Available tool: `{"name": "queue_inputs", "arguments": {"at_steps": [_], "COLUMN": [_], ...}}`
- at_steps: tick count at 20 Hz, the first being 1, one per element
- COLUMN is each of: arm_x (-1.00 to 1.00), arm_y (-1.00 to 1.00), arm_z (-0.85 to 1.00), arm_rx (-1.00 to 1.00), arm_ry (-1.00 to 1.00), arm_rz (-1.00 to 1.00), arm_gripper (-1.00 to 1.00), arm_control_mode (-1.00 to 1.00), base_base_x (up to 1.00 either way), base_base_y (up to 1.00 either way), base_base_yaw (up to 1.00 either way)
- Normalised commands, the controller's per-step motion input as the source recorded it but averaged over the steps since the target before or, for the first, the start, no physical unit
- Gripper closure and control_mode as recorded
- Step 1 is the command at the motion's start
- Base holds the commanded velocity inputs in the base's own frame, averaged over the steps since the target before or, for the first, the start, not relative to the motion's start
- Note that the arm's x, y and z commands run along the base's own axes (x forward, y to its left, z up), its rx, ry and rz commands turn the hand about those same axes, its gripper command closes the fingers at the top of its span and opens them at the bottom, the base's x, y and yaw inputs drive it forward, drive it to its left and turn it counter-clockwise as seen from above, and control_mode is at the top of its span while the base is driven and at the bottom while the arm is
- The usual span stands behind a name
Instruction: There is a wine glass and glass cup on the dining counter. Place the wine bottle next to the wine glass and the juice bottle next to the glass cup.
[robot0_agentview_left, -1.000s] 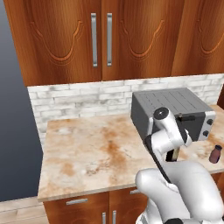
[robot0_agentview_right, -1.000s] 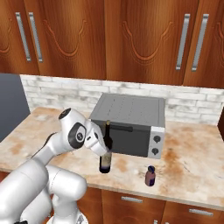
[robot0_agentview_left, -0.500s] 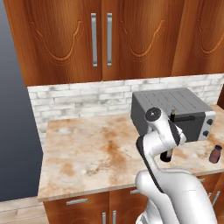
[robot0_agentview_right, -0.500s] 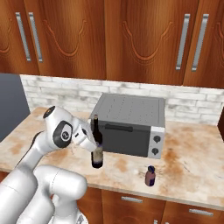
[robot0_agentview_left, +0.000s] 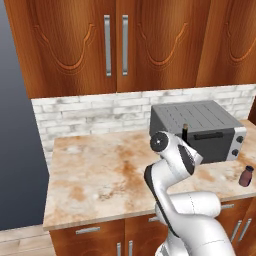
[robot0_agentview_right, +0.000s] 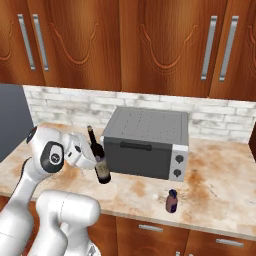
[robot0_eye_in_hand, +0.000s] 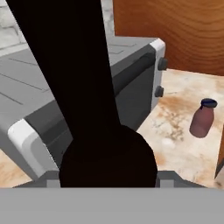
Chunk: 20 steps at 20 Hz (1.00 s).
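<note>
End effector (robot0_agentview_right: 95, 162) grips wine bottle (robot0_agentview_right: 100, 161) — tilted, off the counter

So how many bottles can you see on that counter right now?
2. The wine bottle is in the gripper, tilted, just left of the toaster oven. The juice bottle stands near the counter's front edge, in front of the oven's knobs.

One wine bottle (robot0_agentview_right: 100, 161), one juice bottle (robot0_agentview_right: 172, 201) (small), one toaster oven (robot0_agentview_right: 147, 142).

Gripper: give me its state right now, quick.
Gripper: closed on the wine bottle, holding it tilted above the counter.
</note>
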Motion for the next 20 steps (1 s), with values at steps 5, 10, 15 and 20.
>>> {"name": "queue_inputs", "arguments": {"at_steps": [5, 10, 15, 20], "arm_x": [-0.02, -0.04, -0.08, -0.11], "arm_y": [0.50, 0.46, 0.33, 0.24], "arm_z": [0.34, 0.29, 0.20, 0.10], "arm_rx": [-0.03, 0.00, 0.04, 0.10], "arm_ry": [0.00, 0.00, 0.02, 0.00], "arm_rz": [0.01, 0.00, 0.02, 0.06], "arm_gripper": [1.00, 1.00, 1.00, 1.00], "arm_control_mode": [-1.00, -1.00, -1.00, -1.00], "base_base_x": [0.00, 0.00, 0.00, 0.00], "base_base_y": [0.00, 0.00, 0.00, 0.00], "base_base_yaw": [0.00, 0.00, 0.00, 0.00]}}
